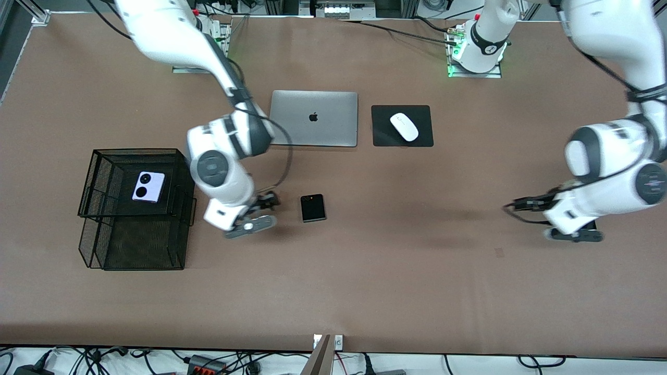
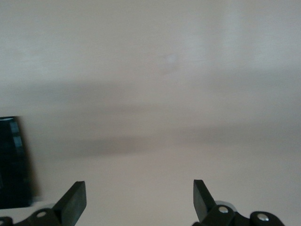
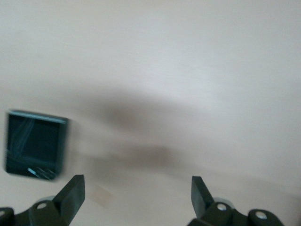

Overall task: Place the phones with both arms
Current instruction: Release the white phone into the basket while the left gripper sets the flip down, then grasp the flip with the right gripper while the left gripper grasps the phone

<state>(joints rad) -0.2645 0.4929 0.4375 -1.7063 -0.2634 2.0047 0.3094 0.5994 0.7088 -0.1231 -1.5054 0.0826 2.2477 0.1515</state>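
i have the right gripper (image 1: 254, 216) moving well above bare table, fingers spread wide with nothing between them. the black flip phone (image 1: 313, 208) lies flat just beside it, toward the left arm's end of the table; in the right wrist view that phone (image 3: 35, 144) sits off to one side of the fingers, not between them. the lilac flip phone (image 1: 148, 186) already rests on top of the mesh basket (image 1: 104, 172). the left gripper (image 1: 573, 229) moves fast over empty table, also spread and empty, with a dark object (image 2: 14, 162) at the edge of its wrist view that i cannot identify. my worry: closing now grabs air, and a sideways slide this high would pass over the phone.
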